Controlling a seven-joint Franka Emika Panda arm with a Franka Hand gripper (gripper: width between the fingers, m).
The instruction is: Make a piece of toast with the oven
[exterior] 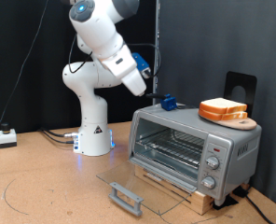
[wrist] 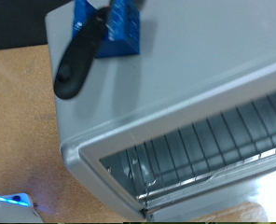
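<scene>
The oven (exterior: 189,145) is a silver-grey toaster oven at the exterior view's right, standing on a wooden board. Its glass door (exterior: 138,182) hangs fully open, with the grey bar handle (exterior: 127,196) low in front. The wire rack (exterior: 171,147) inside is bare. Two alike slices of toast (exterior: 223,109) lie stacked on a round wooden plate (exterior: 239,122) on the oven's top. My gripper (exterior: 166,100) hovers just above the oven's top at its left rear corner, open and empty. The wrist view shows a blue block with a black handle, the oven's top (wrist: 175,65) and the rack (wrist: 208,140).
The white arm's base (exterior: 93,131) stands on the wooden table (exterior: 35,187) left of the oven. A small white box (exterior: 6,137) with cables lies at the table's far left. A black object (exterior: 241,86) stands behind the plate. A black curtain hangs behind.
</scene>
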